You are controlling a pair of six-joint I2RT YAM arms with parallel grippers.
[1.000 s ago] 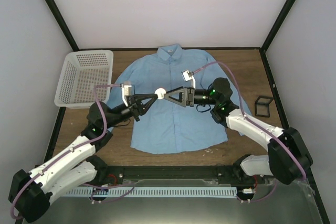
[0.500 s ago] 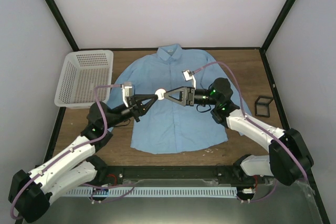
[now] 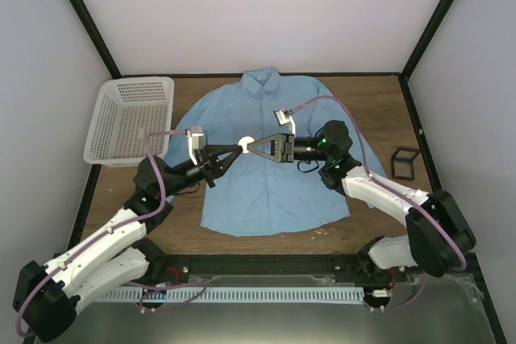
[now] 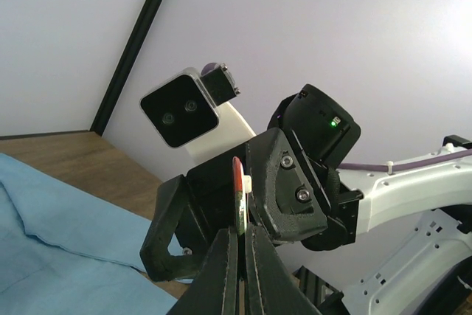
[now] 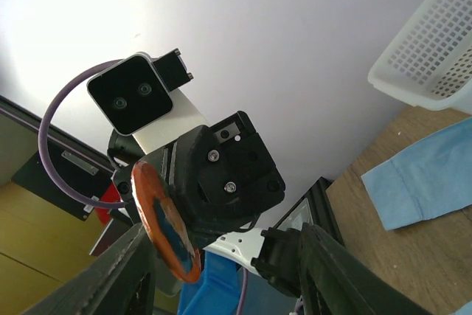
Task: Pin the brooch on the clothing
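White walls stand round a brown desk (image 3: 371,94) where the blue shirt (image 3: 266,191) lies flat. Above the shirt's chest, the left gripper (image 3: 239,147) is pinched shut on the little brooch (image 3: 247,142). The right gripper (image 3: 256,145) is half open around it and seems not to squeeze it yet. If the left one lets go too soon, the brooch could drop onto the shirt.

Left fingers (image 4: 221,274) pinched, right fingers (image 5: 127,274) apart

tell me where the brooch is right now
Top view, centre: the brooch hangs over the shirt, pinched in the left gripper, with the right gripper just beside it.
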